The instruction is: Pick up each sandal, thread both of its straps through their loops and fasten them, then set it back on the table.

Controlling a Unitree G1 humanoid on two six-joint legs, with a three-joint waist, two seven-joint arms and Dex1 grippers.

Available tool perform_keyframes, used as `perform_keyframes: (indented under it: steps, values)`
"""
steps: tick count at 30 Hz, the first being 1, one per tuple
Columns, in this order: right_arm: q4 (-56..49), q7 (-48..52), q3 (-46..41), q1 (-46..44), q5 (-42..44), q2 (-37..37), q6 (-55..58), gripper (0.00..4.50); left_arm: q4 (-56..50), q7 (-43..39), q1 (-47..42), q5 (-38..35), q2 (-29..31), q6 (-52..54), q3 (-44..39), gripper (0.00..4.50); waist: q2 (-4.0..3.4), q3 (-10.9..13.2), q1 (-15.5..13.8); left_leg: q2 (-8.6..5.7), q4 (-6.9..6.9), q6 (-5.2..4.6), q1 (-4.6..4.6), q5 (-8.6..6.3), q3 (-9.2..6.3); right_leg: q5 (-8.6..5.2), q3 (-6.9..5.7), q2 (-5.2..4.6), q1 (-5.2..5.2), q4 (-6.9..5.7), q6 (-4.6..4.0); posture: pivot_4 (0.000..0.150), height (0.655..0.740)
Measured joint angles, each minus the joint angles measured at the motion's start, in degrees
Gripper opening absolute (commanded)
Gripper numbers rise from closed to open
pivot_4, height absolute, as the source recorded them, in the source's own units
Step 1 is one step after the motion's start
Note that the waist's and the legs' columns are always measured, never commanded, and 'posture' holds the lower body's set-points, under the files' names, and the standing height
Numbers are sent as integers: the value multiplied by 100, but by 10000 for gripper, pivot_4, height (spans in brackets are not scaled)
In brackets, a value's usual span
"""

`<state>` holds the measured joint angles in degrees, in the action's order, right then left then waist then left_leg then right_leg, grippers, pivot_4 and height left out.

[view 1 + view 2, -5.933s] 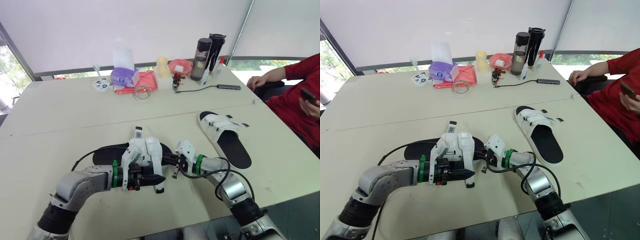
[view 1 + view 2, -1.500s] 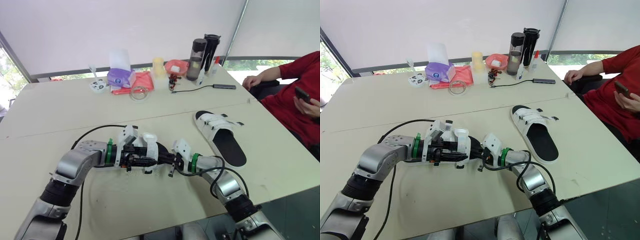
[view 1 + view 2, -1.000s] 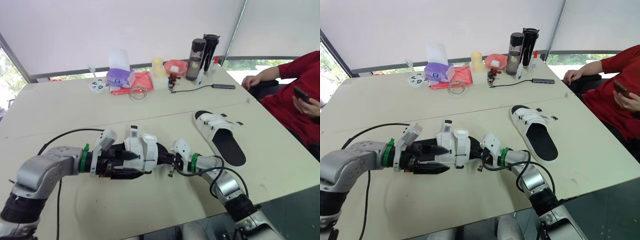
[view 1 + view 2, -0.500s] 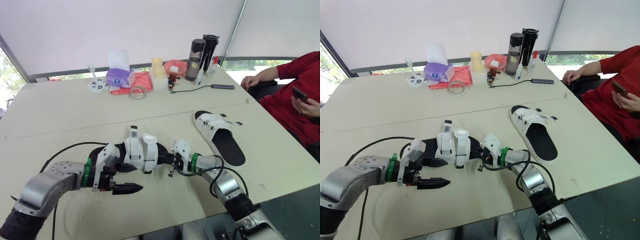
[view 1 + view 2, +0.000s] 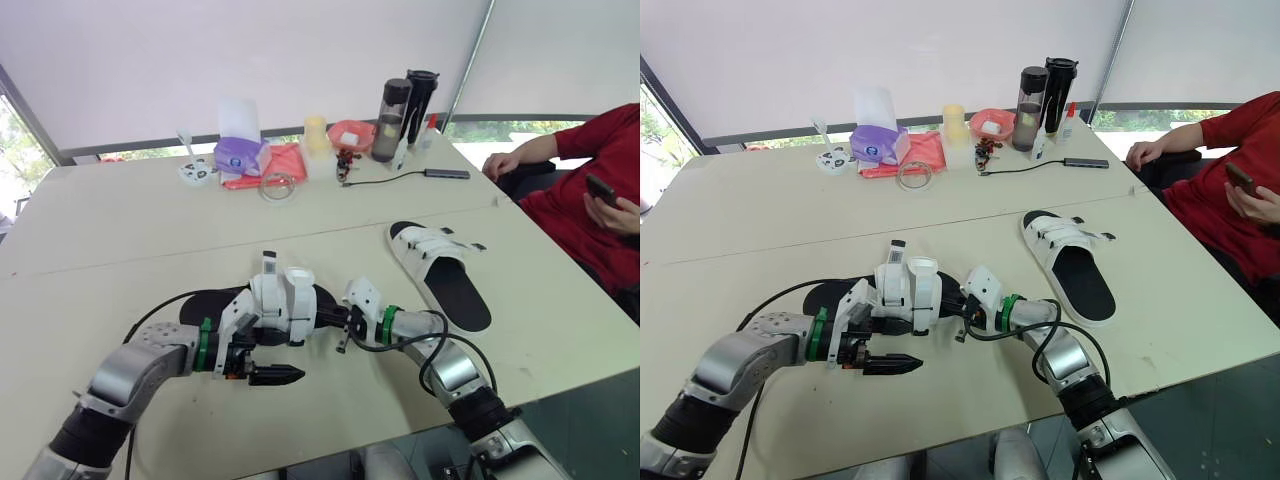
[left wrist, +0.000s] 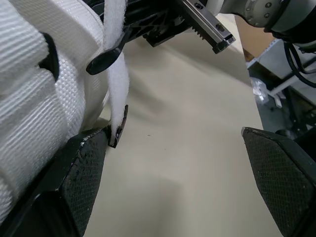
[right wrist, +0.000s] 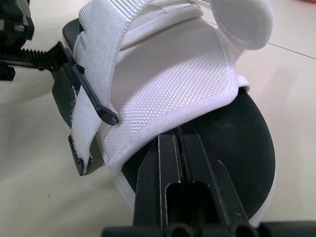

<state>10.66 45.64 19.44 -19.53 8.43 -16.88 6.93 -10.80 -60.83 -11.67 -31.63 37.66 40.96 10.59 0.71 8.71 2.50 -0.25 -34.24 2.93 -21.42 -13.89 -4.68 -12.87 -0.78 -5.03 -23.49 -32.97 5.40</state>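
Here, right gripper (image 7: 171, 140) pinching sandal (image 5: 286, 300), left gripper (image 5: 288, 356) (spread).

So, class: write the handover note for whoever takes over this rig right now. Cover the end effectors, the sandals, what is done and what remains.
Left end effector: open, holding nothing, beside the near sandal.
Right end effector: shut on the near sandal's toe edge.
Near sandal: one strap end hangs loose, unfastened.
Far sandal: flat on the table, to the right. I cannot tell whether its straps are fastened.
Done: near sandal gripped.
Left: fasten the near sandal's straps, set it down, then check the far sandal.
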Motion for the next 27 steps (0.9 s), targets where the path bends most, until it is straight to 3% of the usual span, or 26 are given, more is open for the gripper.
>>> perform_keyframes:
  steps: [5,6,8,15,21,27]
  values:
    - [0,-48,-13,8,-16,-35,1,0,313,-10,-201,134,-260,-73,156,44498,-48,-21,2,12,-1,0,-16,0,-16,0,-49,2,25,89,0,1500,7400]
    - [1,-63,-13,9,-20,-34,1,0,383,-10,-240,161,-332,-76,171,42206,-56,-20,1,14,-2,0,-20,0,-13,0,-70,-9,26,93,1,1500,7400]
    - [2,-87,-13,8,-27,-33,1,0,534,49,-308,227,-438,-86,173,35332,-56,-20,-2,14,-3,0,-25,0,-12,0,-85,-16,25,103,1,1500,7400]
    - [1,-51,-2,8,-28,8,1,0,606,274,-392,184,-538,17,8,598,-52,-22,-14,10,-3,-1,-6,0,-4,1,-101,-51,28,72,1,1500,7400]
    - [1,-37,8,8,-28,27,1,0,411,375,-350,103,-473,232,-57,598,-54,-21,-11,10,0,-1,-1,0,-4,10,-104,-49,23,62,-12,1500,7400]
    - [-1,5,19,5,-28,37,0,0,-57,219,-68,-49,-13,476,-83,598,-52,-22,2,10,8,-1,1,0,-3,12,-104,-48,18,61,-14,1500,7400]
